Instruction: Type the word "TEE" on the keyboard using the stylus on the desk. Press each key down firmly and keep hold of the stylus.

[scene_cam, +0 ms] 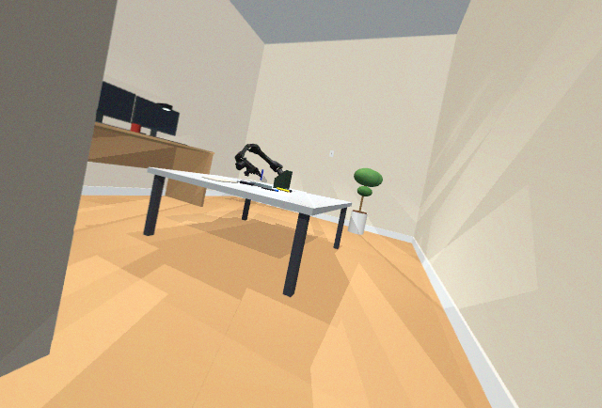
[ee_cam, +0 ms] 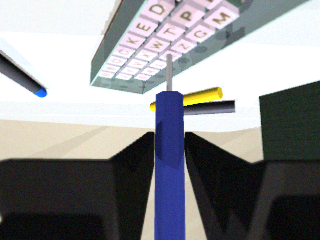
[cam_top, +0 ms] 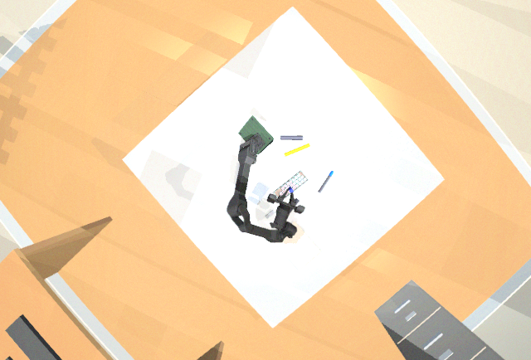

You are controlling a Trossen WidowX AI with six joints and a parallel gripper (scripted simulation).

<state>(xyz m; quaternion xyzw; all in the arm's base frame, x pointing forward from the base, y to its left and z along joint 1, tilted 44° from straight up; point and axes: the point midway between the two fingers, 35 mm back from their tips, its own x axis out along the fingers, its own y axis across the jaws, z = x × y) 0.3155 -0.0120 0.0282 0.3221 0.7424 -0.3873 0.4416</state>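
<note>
The keyboard [cam_top: 302,175] [ee_cam: 117,31] lies on the white table, with rows of pale lettered keys in a grey-green frame. The E key [ee_cam: 144,28] and the T key [ee_cam: 170,32] are readable in the wrist view. My gripper [cam_top: 288,193] [ee_cam: 169,138] is shut on the blue stylus [ee_cam: 169,115] [scene_cam: 261,174], which stands roughly upright between the fingers in the exterior view. Its thin metal tip [ee_cam: 169,70] points at the keys and appears over a key below T and beside W. That key's letter is covered, and I cannot tell whether the tip touches it.
A dark pen with a blue end [cam_top: 325,182] [ee_cam: 22,75] lies beyond one end of the keyboard. A yellow marker [cam_top: 296,149] [ee_cam: 202,96] and a dark marker [cam_top: 291,137] [ee_cam: 212,107] lie nearby. A dark green block [cam_top: 250,126] [scene_cam: 282,180] [ee_cam: 290,125] stands by the arm's far end.
</note>
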